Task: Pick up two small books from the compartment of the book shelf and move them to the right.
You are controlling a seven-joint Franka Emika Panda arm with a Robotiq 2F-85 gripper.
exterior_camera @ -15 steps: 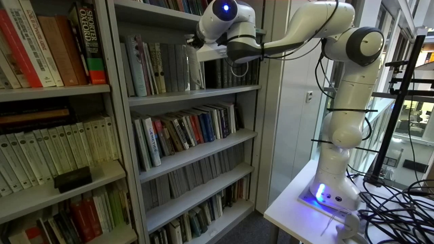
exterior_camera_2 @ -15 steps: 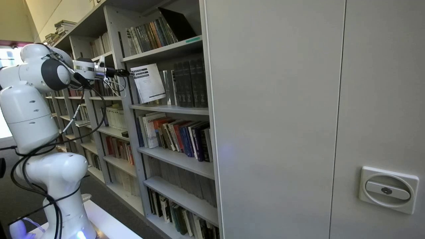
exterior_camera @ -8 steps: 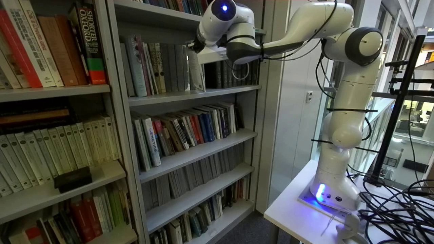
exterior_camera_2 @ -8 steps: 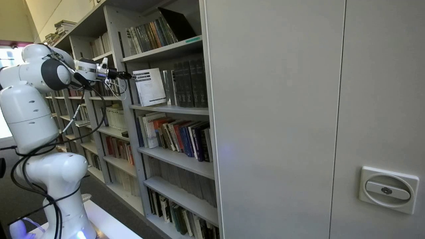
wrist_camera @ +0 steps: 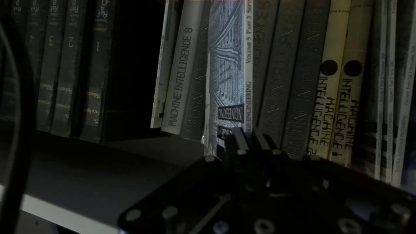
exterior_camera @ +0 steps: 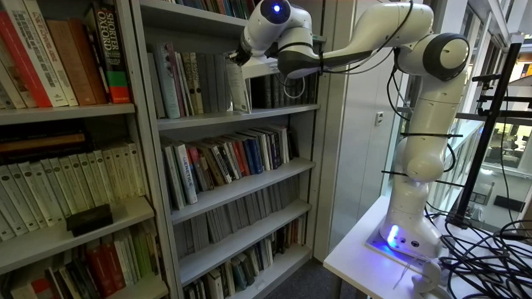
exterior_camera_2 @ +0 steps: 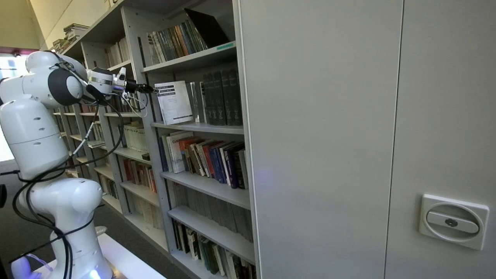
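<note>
A thin white book (exterior_camera_2: 175,104) with dark title bars stands nearly upright in the upper compartment (exterior_camera_2: 221,128) of the grey book shelf (exterior_camera: 146,137). It juts out from the row, its bottom edge at or very near the board. My gripper (exterior_camera_2: 156,90) is at its upper outer corner. In the wrist view the gripper (wrist_camera: 249,138) is shut on this book's spine (wrist_camera: 248,71), one finger on each side; whether a second book is in the grip I cannot tell. Another thin white book (wrist_camera: 158,84) stands at the row's end beside a grey volume.
Dark numbered volumes (wrist_camera: 73,74) stand across a dark gap from the row. Grey and yellow Machine Intelligence spines (wrist_camera: 328,97) are close on the fingers' other side. A shelf board (exterior_camera: 195,16) lies above, with colourful books (exterior_camera: 237,153) one level below. A tall cabinet panel (exterior_camera_2: 317,116) borders the shelf.
The white book has come down and swung from a tilt to nearly upright on the board. My gripper has lowered slightly with it, mostly in the first half second, staying shut.
</note>
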